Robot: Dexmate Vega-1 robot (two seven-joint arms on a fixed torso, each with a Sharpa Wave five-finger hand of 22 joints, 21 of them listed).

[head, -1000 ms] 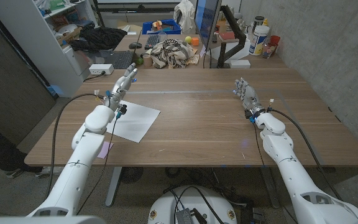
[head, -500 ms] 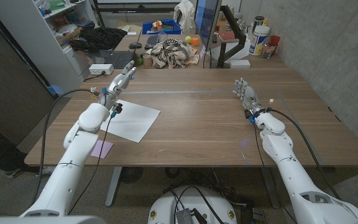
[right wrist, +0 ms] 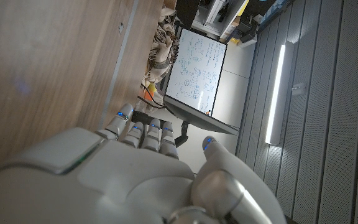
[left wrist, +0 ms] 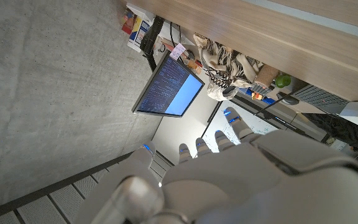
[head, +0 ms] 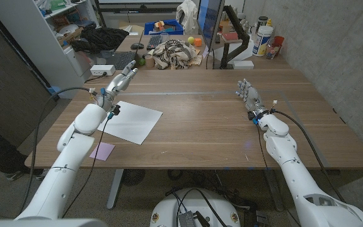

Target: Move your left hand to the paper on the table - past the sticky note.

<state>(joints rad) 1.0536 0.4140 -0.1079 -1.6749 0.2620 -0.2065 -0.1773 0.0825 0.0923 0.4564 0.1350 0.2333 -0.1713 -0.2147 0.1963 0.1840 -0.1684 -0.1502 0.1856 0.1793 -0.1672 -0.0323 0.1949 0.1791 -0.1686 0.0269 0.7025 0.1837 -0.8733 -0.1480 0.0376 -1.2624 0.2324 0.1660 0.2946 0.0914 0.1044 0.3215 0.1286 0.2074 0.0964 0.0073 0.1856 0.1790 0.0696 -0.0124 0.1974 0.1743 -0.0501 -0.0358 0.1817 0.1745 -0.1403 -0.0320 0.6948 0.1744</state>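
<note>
A white sheet of paper lies on the left half of the wooden table. A small pink sticky note lies nearer the front edge, beside my left forearm. My left hand hovers just beyond the paper's far corner, fingers stretched out and apart, holding nothing. In the left wrist view my left hand shows its palm side with fingers extended. My right hand stands at the right side of the table, fingers straight, empty; the right wrist view shows its palm side.
Behind the table stand a monitor, a crumpled cloth, a keyboard, a white power box and bottles. A shelf unit stands at the far left. A concrete wall runs along the right.
My left arm has swung outward to the left and the hand has moved a little farther away, uncovering the pink sticky note. The right arm has not moved.
</note>
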